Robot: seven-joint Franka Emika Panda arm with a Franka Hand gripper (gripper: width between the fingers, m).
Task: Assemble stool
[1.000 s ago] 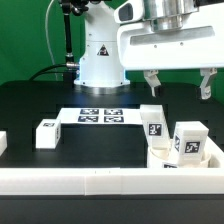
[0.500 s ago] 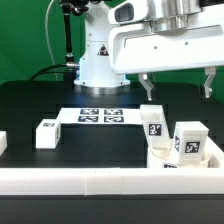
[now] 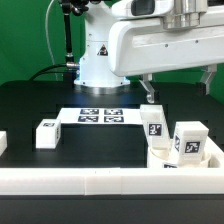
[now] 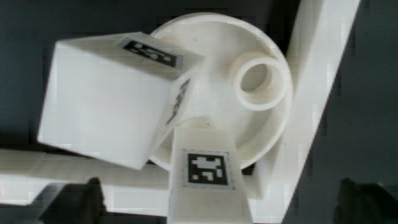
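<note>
- White plastic makes up every stool part here: the round seat [image 4: 228, 40] lies flat on the black table [image 3: 30, 105], tucked into the corner at the exterior view's right, just behind the front border rail [image 3: 90, 182].
- From the exterior view only a low edge of that seat [image 3: 159, 154] shows above the rail.
- My gripper [image 3: 179, 86] hangs above that corner, well clear of the parts. Its jaws are spread wide with nothing between them.
- At my wrist, the dark fingertips [image 4: 79, 197] peek in at the frame's edge, on either side of the seat group and touching none of it.
- One open round socket [image 4: 262, 80] shows in the seat's face.
- Two legs stand at the seat: the rear leg [image 3: 152, 122], leaning to the left with its square tag facing the exterior camera, and the front leg [image 3: 190, 142], nearer the rail, also showing a tag.
- My wrist camera shows both of them overlapping the disc. I cannot tell from it which is which, nor whether either is seated in a socket.
- A side rail [image 4: 331, 90] runs just beside the seat's rim.
- The lone leg [image 3: 47, 133] lies well apart, toward the exterior view's left.
- The marker board [image 3: 100, 116] lies flat between that leg and the seat group, in front of my base [image 3: 100, 58].
</note>
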